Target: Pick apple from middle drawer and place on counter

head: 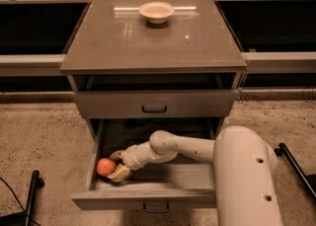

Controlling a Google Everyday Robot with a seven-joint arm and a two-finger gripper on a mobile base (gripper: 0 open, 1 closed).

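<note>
The small red-orange apple lies at the left end of the open middle drawer, on its grey tray. My gripper reaches into the drawer from the right. Its two pale fingers stand partly open, one behind and one in front of the apple's right side, and the apple rests on the drawer floor. The glossy brown-grey counter tops the cabinet above the drawers.
A shallow beige bowl stands at the back middle of the counter. The closed drawer front with a black handle overhangs the open drawer. My bulky white arm fills the right foreground. Black poles lie on the floor at left and right.
</note>
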